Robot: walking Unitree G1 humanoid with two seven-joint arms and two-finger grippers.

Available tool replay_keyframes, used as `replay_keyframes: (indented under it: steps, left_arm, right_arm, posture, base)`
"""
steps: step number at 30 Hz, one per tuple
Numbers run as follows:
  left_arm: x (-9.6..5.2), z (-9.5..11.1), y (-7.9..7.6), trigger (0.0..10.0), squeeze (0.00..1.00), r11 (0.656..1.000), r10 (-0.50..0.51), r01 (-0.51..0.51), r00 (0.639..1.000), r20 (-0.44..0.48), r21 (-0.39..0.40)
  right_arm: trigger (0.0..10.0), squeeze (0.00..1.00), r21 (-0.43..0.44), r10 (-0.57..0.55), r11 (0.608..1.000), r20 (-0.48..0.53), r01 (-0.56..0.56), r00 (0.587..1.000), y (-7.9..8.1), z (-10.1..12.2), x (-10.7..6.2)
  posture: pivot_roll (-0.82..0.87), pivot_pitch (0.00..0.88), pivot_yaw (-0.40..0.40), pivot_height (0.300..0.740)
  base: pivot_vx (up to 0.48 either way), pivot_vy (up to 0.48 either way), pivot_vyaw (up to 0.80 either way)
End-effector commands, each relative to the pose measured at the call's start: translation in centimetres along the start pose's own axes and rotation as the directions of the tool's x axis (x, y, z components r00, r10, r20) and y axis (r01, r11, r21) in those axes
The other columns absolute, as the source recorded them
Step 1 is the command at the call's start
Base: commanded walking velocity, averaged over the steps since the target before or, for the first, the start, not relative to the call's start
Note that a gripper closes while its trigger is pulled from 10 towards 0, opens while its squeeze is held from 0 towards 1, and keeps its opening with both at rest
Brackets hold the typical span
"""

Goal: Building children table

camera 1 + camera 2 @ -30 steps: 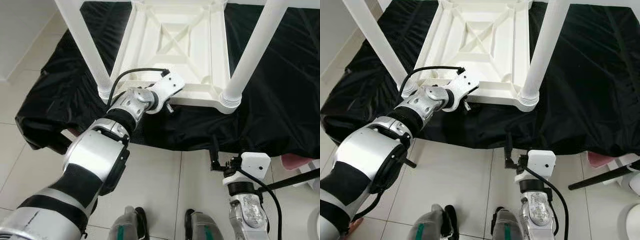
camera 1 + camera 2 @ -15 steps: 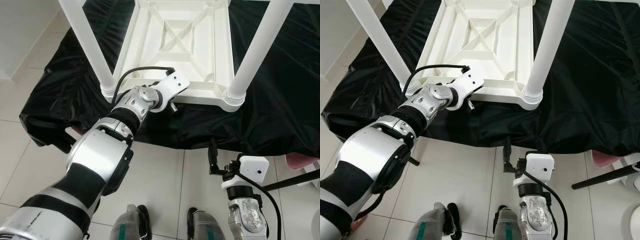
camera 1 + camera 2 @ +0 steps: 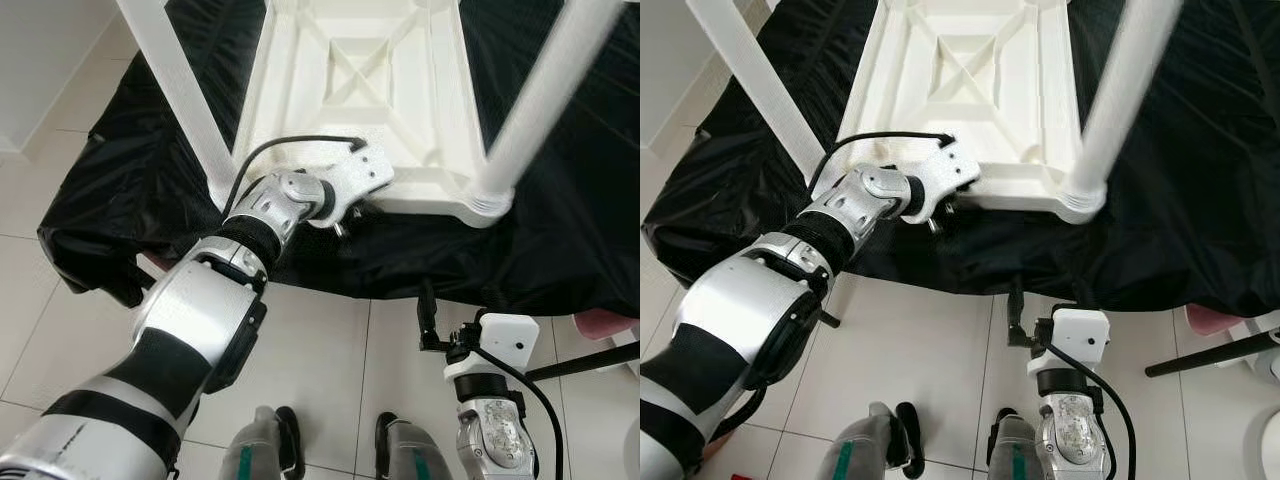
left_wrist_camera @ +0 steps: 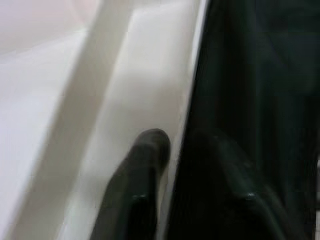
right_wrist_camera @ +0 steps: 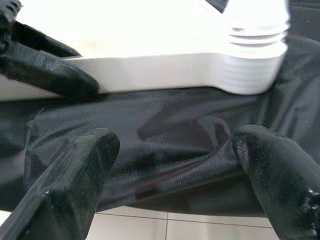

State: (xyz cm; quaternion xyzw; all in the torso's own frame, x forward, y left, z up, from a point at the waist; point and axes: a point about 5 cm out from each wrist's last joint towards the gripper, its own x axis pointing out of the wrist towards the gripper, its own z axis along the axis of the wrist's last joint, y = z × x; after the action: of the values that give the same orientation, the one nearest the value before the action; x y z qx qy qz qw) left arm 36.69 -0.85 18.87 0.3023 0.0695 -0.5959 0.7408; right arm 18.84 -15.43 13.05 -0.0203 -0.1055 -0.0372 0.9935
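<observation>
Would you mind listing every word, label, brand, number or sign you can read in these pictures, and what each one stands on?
None: no readable text in any view.
The upturned white table, its legs, the black sheet, the left gripper at the table's rim and the right gripper over the floor tiles bear no lettering or labels.

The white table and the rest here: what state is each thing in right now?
White table: upside down on the black cloth, legs pointing up.
Near-right leg: fitted in its corner socket, blurred.
Near-left leg: standing in its corner.
Black cloth: spread out, wrinkled.
Left gripper: gripping the table's near rim.
Right gripper: open, holding nothing, short of the table.
</observation>
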Motion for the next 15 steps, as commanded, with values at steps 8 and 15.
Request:
replay_keyframes:
  steps: [8, 15]
  left_arm:
    - [0.6, -3.2, -3.5, 10.0, 0.00, 0.955, -0.294, 0.293, 0.954, -0.055, -0.041]
    - [0.8, -4.0, -5.2, 10.0, 0.00, 0.905, -0.425, 0.426, 0.903, -0.057, -0.001]
  right_arm:
    - [10.0, 0.00, -0.004, 0.004, 1.000, -0.037, -0.004, 0.999, 0.2, -0.6, -0.1]
    - [10.0, 0.00, -0.006, 0.010, 1.000, -0.036, -0.010, 0.999, 0.2, -0.7, 0.1]
  posture:
    - [-0.14, 0.201, 0.135, 0.740]
    - [-0.13, 0.202, 0.131, 0.740]
  base:
    - [0.000, 0.000, 0.00]
    - [0.000, 0.000, 0.00]
